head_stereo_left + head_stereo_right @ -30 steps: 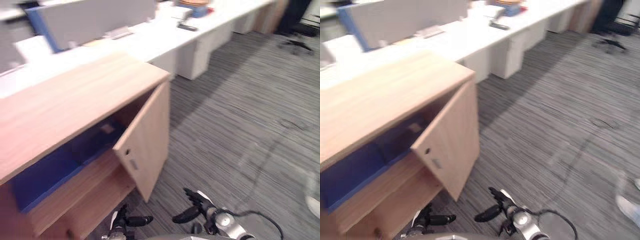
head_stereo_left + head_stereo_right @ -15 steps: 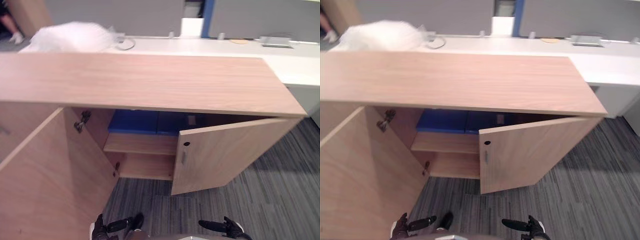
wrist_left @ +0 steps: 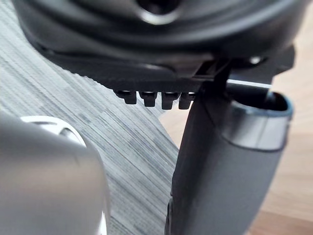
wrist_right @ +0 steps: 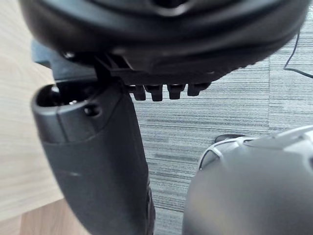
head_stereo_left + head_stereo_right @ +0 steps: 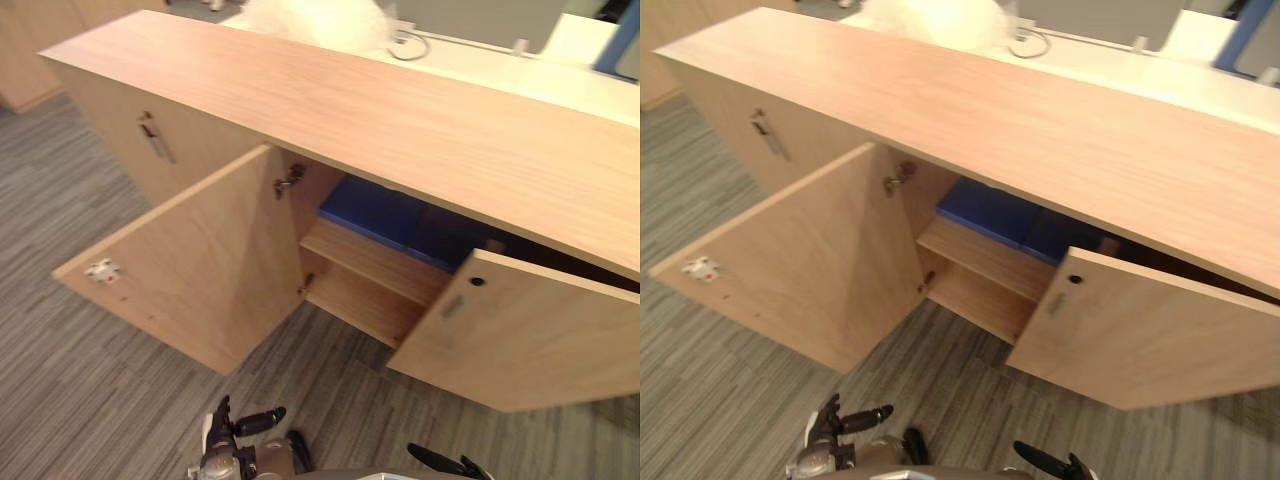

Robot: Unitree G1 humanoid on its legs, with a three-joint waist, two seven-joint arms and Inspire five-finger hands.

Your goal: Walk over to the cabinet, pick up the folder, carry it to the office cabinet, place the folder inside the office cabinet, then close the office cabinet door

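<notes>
Blue folder [image 5: 375, 212] is in; we judge doors come next.
Office cabinet [image 5: 330, 90]: left door [image 5: 200, 270] swung wide, right door [image 5: 530, 340] half-open; folder on upper shelf [image 5: 370, 262], back edge. We'd push w/ flat palms: left hand [image 5: 235, 428] & right hand [image 5: 440, 462] slack-open, empty.

I'm seeing grey striped carpet [image 5: 80, 380] across the lower left and bottom of the frame. A white desk [image 5: 560, 85] runs along the top. There's a puffy white bundle [image 5: 315, 20] at top centre, can't tell what it is, with a cable [image 5: 408, 45] looped just right of it. In the upper right corner the white desktop shows through a gap beside a blue-edged grey divider.
</notes>
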